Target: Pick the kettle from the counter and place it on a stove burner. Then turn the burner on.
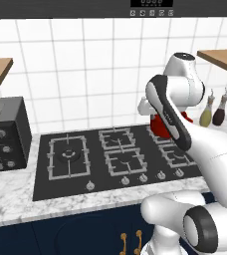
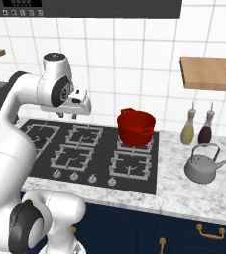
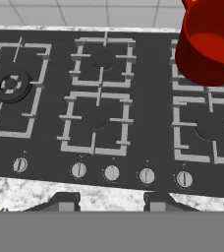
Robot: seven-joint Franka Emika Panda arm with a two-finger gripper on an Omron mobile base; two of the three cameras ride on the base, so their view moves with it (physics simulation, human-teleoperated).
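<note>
The small squat silver-grey metal kettle with its thin arched handle stands upright on the white-and-grey marbled stone tabletop, to the right of the black glass cooktop and well apart from the hand. The hand hangs above the middle of the cooktop, its two dark fingertips spread wide with nothing between them, over the near row of round silver knobs. Beyond it to the right, a red lidless pot sits on the far right burner. At the far left lies the largest burner, a dark double ring under a wide square grate. Two bottles stand by the tiled wall behind the kettle, and a dark microwave sits left of the cooktop.
</note>
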